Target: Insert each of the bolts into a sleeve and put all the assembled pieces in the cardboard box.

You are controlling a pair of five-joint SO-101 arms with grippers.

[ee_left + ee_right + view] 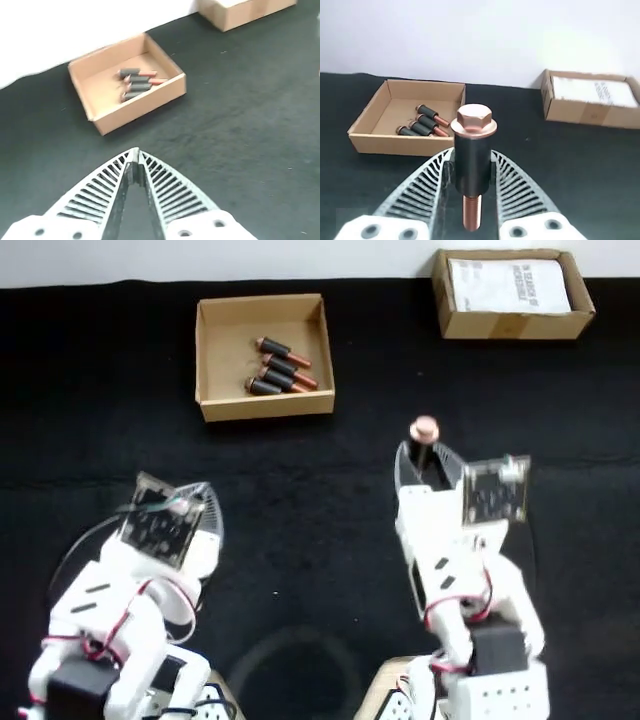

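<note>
The right arm's fingers (520,192) are clamped on a dark sleeve (471,162), one finger on each side of it, gripping its middle. A copper bolt (474,120) runs through the sleeve. Its flanged hex head sits against the sleeve's end just beyond the fingertips, and its threaded tip pokes out the other end, back toward the wrist.

In the high view this piece is held at roughly 3 o'clock from the middle of the black worktop (330,490). The bolt head is the part farthest toward 12 o'clock.

The cardboard box (205,350) lies at about 10 o'clock from it, well apart, with four assembled pieces (280,370) lying side by side inside. A second box (445,300) at 1 o'clock holds a white printed sheet (510,285); the print is too small to read.

The right arm rises from the 5 o'clock edge and stretches straight toward 12.

The left arm sits at 7 o'clock, angled toward 1. The left arm's fingers (165,190) are closed, their tips meeting with nothing between them, and they point at the cardboard box from well short of it.
</note>
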